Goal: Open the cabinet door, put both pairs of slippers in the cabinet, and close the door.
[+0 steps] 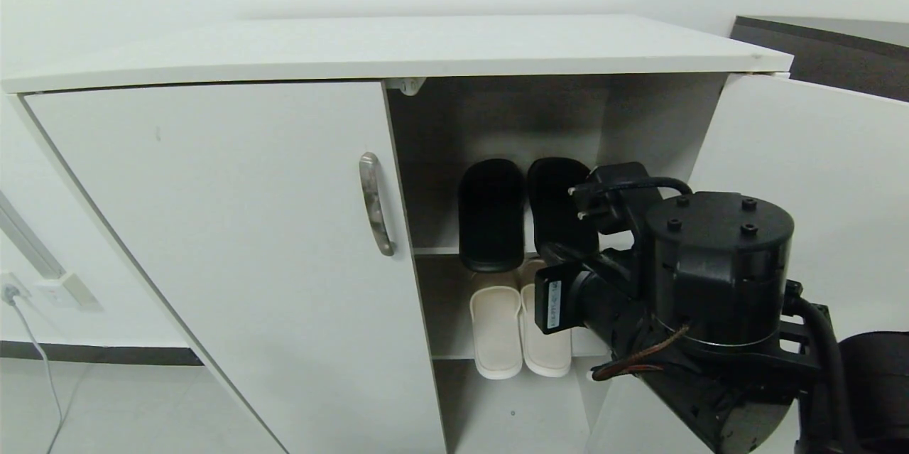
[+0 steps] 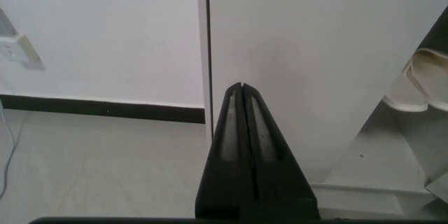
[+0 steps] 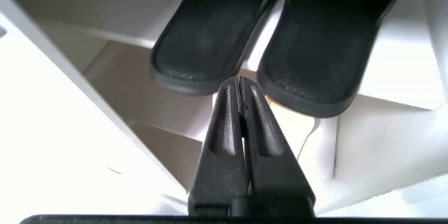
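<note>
The white cabinet point(image 1: 398, 45) has its right door point(image 1: 795, 155) swung open and its left door point(image 1: 213, 227) closed, with a metal handle point(image 1: 375, 204). A black pair of slippers point(image 1: 490, 216) point(image 3: 210, 35) lies on the upper shelf, heels over the shelf's front edge. A white pair point(image 1: 518, 330) point(image 2: 418, 84) lies on the shelf below. My right gripper point(image 3: 240, 80) is shut and empty, just in front of the black slippers' heels, between the two. My left gripper point(image 2: 241, 87) is shut and empty, low down, facing the closed left door.
A wall socket point(image 1: 60, 290) with a cord hangs on the wall left of the cabinet, above a dark baseboard point(image 2: 105, 108). Bare floor lies in front of the left door. A dark surface point(image 1: 824, 49) stands behind the open door at the right.
</note>
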You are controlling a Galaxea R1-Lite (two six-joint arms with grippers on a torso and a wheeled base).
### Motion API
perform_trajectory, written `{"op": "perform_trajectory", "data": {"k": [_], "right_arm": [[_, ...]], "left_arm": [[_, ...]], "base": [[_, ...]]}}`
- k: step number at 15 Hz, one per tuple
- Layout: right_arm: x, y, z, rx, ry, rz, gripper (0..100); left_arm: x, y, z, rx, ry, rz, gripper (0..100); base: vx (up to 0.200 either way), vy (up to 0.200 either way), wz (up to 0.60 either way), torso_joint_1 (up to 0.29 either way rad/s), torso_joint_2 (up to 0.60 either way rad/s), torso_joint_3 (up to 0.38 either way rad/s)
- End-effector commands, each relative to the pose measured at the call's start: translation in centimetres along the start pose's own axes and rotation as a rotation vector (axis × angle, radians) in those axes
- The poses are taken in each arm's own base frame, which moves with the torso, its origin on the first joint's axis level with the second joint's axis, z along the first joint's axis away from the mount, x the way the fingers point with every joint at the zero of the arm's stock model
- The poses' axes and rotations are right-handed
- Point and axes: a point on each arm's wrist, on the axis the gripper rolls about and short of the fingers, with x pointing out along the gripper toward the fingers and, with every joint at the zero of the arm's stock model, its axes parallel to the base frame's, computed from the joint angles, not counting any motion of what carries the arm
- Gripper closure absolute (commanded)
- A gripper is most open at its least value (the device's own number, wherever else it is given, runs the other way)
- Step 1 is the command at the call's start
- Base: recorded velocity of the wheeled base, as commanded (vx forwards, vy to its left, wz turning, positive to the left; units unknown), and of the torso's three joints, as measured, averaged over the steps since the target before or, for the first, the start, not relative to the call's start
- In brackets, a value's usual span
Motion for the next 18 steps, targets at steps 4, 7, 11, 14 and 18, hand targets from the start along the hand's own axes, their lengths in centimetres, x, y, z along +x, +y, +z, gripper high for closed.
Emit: {"op": "perform_trajectory", "data": {"k": [4,7,11,14,18], "right_arm": [[0.2,0.2,-0.4,-0.009,0.012,0.000,100],[0.2,0.2,-0.7,-0.013,0.018,0.004,100],[0.1,0.2,-0.7,-0.012,0.022,0.029,100],[0.1,0.2,-1.0,-0.020,0.033,0.030,100],[0.3,0.2,-1.8,-0.035,0.054,0.026,100]], "left_arm": [[0.0,0.0,0.0,0.001,0.000,-0.002,100],[0.0,0.0,0.0,0.001,0.000,-0.002,100],[0.0,0.0,0.0,0.001,0.002,-0.003,100],[0.0,0.0,0.0,0.001,0.000,-0.003,100],[0.0,0.0,0.0,0.001,0.002,-0.005,100]], "base": [[0.000,0.000,0.00,0.000,0.00,0.000],[0.000,0.000,0.00,0.000,0.00,0.000],[-0.150,0.000,0.00,0.004,0.00,0.002],[-0.200,0.000,0.00,-0.002,0.00,0.002],[-0.200,0.000,0.00,0.002,0.00,0.002]]}}
